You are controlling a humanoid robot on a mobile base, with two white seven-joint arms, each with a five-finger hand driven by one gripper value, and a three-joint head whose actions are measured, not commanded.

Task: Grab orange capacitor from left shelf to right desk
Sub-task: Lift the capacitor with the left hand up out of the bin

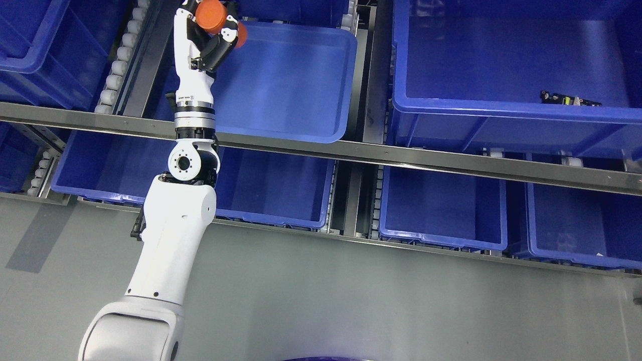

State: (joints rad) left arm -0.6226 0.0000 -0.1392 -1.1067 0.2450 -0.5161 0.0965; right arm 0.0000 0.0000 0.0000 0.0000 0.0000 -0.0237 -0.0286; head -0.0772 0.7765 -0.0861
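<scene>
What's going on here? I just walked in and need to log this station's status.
The robot's left hand is closed around an orange capacitor, held over a blue bin on the upper shelf level. A second orange piece shows just beside the fingers. The right arm is out of view.

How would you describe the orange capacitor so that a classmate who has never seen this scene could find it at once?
Start at the upper shelf of blue bins and follow the white left arm up to the left hand at the top edge. The orange capacitor sits clasped in its fingers, over the tilted blue bin. A second orange piece shows just beside the fingers.
</scene>
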